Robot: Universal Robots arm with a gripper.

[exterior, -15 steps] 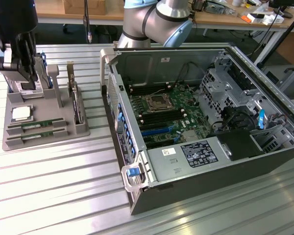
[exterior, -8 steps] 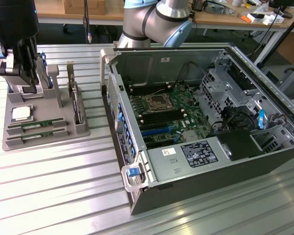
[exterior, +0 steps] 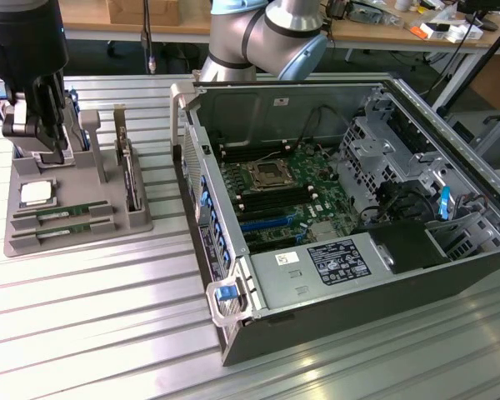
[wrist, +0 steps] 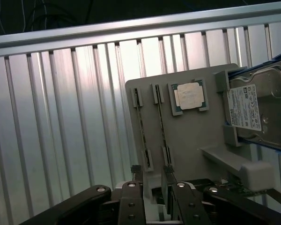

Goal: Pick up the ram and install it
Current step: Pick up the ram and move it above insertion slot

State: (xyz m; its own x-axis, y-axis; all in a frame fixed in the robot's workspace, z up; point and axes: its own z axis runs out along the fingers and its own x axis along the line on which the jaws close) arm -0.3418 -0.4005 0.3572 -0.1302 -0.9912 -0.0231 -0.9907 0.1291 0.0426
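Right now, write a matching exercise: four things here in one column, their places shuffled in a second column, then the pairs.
1 ram
2 processor
3 hard drive
4 motherboard

A inside the open case
B in the square recess of the tray
C at the tray's back end
D in the tray's long narrow slots

Pairs: 1-D, 2-B, 3-C, 4-A

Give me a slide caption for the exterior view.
Open gripper poised over the gray parts tray with two ram sticks, beside the open computer case on a ribbed metal table.
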